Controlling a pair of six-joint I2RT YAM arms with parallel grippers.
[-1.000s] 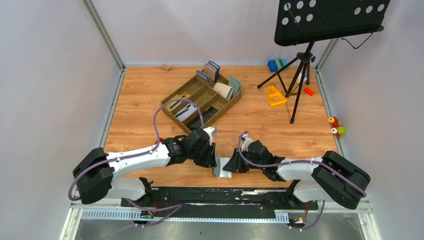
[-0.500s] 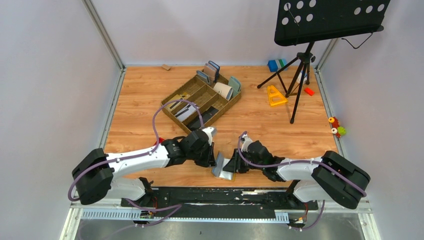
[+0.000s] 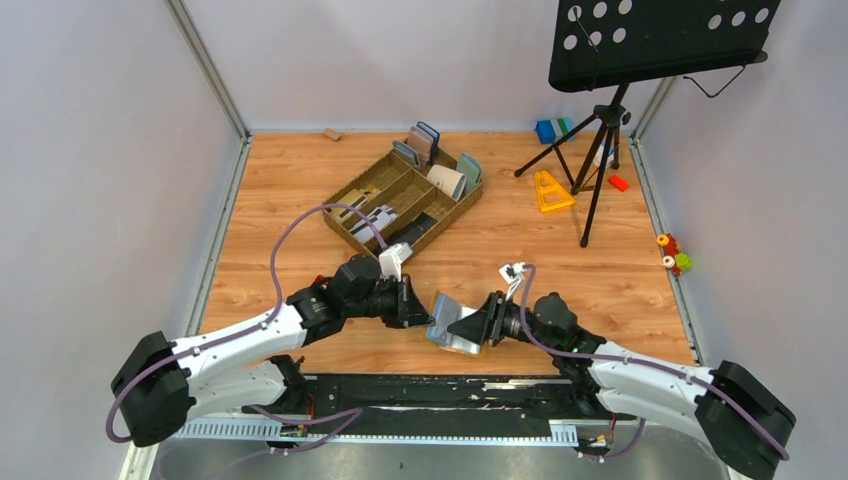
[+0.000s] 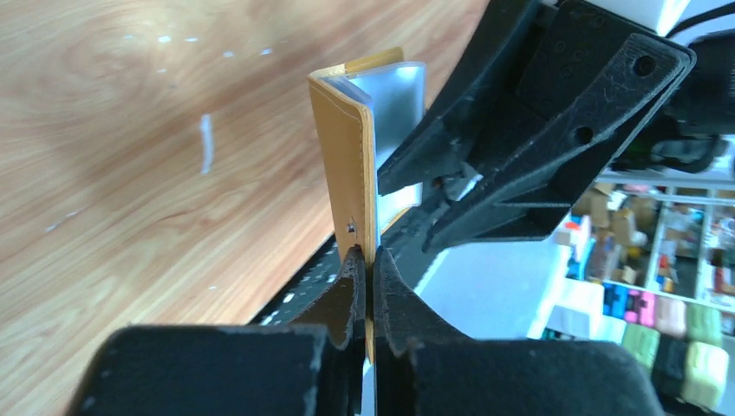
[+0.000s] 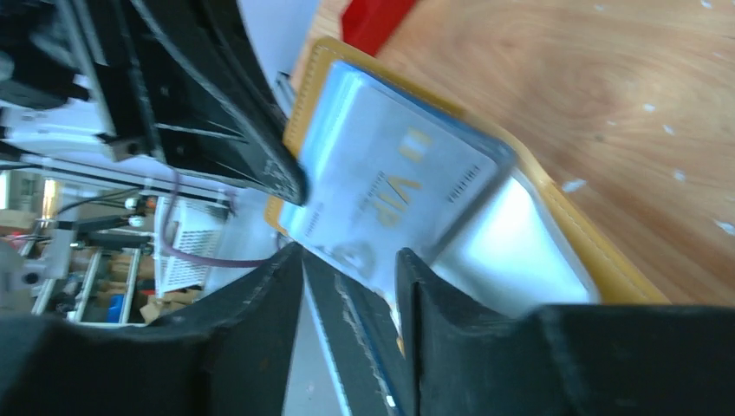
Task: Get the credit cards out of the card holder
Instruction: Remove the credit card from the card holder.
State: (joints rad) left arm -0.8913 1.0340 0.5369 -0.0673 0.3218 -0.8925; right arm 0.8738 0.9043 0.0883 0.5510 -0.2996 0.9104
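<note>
White arms (image 3: 240, 335), black claws (image 3: 424, 314) (image 3: 466, 327), purple cables (image 3: 290, 240).

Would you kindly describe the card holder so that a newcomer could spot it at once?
Start at the wooden table, midway along its near edge. Pinched in the left claw is the card holder: mustard-yellow, holding a silvery card, unlike the grey and blue wallets upright in the far tray.

The tabletop (image 3: 560, 270) is brown wood. A brown tray (image 3: 371, 178) with little boxes inside sits near the back. To the right stands a black stand (image 3: 597, 180). A yellow triangle (image 3: 550, 192), a blue block (image 3: 546, 130) and a small red piece (image 3: 618, 183) lie close by.
</note>
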